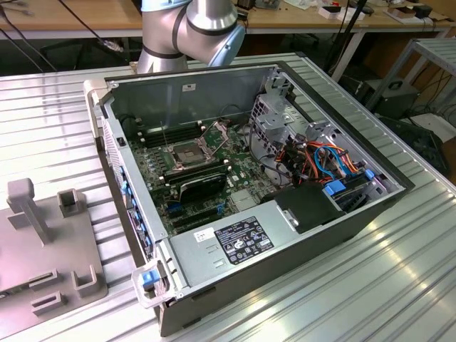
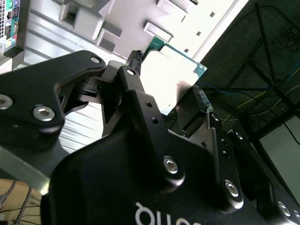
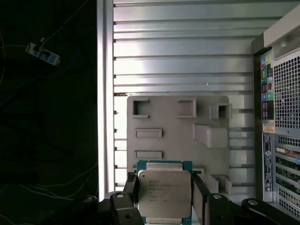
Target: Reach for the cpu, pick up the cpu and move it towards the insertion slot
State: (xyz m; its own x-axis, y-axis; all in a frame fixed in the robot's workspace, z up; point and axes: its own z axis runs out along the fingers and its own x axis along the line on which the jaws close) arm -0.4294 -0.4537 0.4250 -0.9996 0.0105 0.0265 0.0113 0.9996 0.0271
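First wrist view: my black two-finger gripper (image 3: 165, 199) clamps the square silver-lidded green cpu (image 3: 164, 190) above the grey moulded fixture plate (image 3: 176, 123); carry step, I judge, needing level travel to the silver-framed insertion slot (image 1: 187, 153).

Silver-lidded square cpu (image 3: 164, 192), green board: one edge cut off, flanks behind my black fingers (image 3: 200, 197).
My grey arm (image 1: 206, 25): cropped by exterior view's top.
Grey fixture plate (image 1: 78, 246): cropped at exterior view's left.
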